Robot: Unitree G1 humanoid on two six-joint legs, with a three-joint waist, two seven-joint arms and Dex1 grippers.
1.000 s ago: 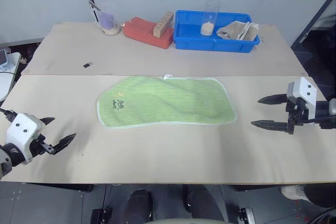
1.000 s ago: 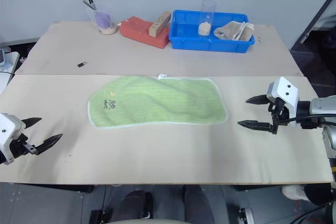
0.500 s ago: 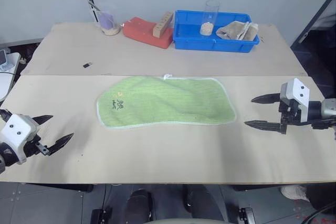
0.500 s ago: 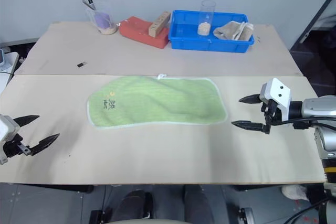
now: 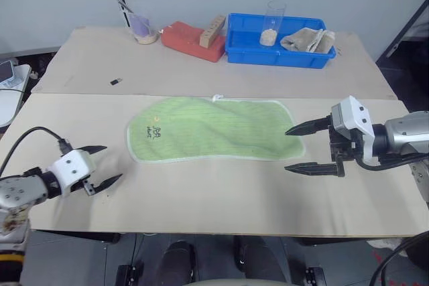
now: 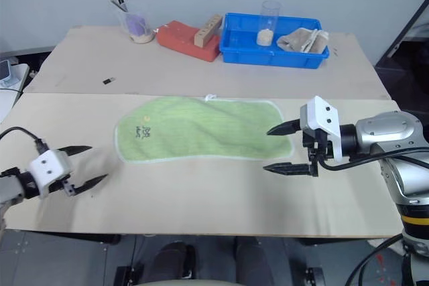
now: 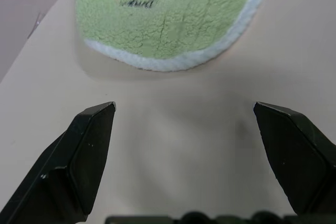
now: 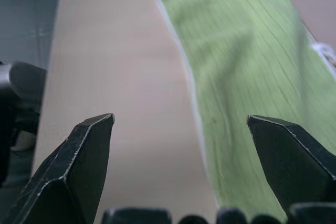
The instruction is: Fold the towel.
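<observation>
Left eye view has the towel (image 5: pixel 213 129) lying flat and fully spread on the near half of the table (image 5: pixel 214 195), its long axis running left to right, its small dark printed mark (image 5: pixel 153 132) toward the robot's left end. It looks thin, soft and light, so it should drape and sag as soon as a corner leaves the surface, and it will probably slide on the smooth tabletop unless pinched firmly. The best places to take hold seem to be the white stitched edging at the rounded corners, where the hem gives the fingers something thicker to bite (a mid-cloth pinch would likely bunch it).

The right gripper (image 5: pixel 308 147) hangs just beside the towel's right end with its two black fingers spread wide, holding nothing; its upper fingertip reaches about to the hem. The left gripper (image 5: pixel 104 165) is likewise spread wide and empty, near the left end but apart from it, as the left wrist view confirms with bare table between fingers and edging.

Farther back, a blue tray (image 5: pixel 236 53) holds a clear cup (image 5: pixel 272 23) with a little pale granular fill and a crumpled beige rag (image 5: pixel 307 39). Beside it lies a red spongy block (image 5: pixel 184 37) with a wooden block (image 5: pixel 212 31) resting on it, and a clear beaker (image 5: pixel 141 27) containing something purple.
</observation>
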